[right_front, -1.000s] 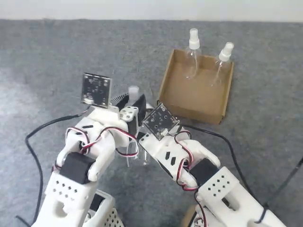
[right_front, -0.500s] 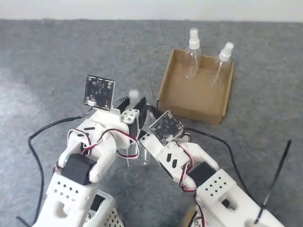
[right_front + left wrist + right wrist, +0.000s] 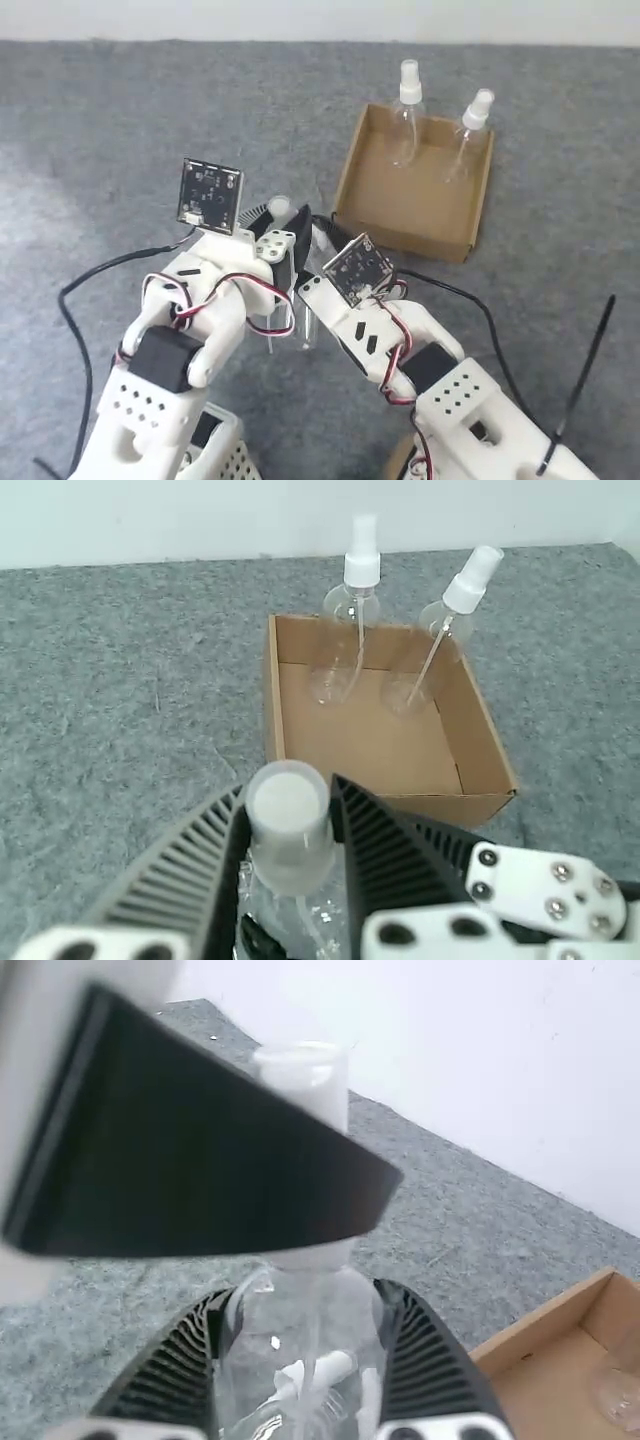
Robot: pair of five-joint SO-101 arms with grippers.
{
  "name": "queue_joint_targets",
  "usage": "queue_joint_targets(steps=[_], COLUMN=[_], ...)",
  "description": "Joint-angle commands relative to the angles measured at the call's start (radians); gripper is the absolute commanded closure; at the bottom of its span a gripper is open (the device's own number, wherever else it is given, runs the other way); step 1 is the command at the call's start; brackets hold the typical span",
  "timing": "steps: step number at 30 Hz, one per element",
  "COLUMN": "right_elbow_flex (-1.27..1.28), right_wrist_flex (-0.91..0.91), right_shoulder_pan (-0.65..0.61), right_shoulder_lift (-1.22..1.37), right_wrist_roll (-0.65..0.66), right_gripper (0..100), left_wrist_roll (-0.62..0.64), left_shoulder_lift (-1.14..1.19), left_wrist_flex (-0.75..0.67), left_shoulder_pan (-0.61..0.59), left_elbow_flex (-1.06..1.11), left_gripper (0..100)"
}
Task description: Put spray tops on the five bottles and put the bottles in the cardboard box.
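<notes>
Firmly, left jaws grip top (image 3: 288, 815); right jaws, bottle (image 3: 292, 1335).

Most of bottle (image 3: 279, 206) behind left arm (image 3: 215, 300)

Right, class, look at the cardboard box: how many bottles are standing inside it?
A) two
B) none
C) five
A: one bottle and a second bottle stand side by side at the far wall of the cardboard box.
</notes>
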Motion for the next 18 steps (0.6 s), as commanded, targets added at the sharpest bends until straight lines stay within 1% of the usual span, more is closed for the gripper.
queue_joint_targets(steps=[1, 6, 12, 15, 18], right_elbow_flex=[-0.029, -0.003, -0.003, -0.002, -0.002], right_wrist_flex=[-0.039, -0.048, -0.048, -0.047, -0.047], right_shoulder_pan=[0.053, 0.051, 0.051, 0.05, 0.048], right_shoulder_lift=[-0.041, -0.041, -0.039, -0.038, -0.031], right_wrist_roll=[-0.011, -0.011, -0.011, -0.011, -0.011], right_gripper=[99.3, 99.3, 99.3, 99.3, 99.3], left_wrist_roll=[-0.014, -0.014, -0.015, -0.011, -0.008], left_shoulder_lift=[0.011, 0.006, 0.006, 0.006, 0.006], left_wrist_flex=[0.017, 0.011, 0.014, 0.011, 0.011], left_shoulder_pan=[0.002, -0.005, -0.014, -0.063, -0.114], left_elbow_flex=[0.008, -0.002, -0.085, -0.117, -0.159], left_gripper=[92, 83, 75, 71, 69])
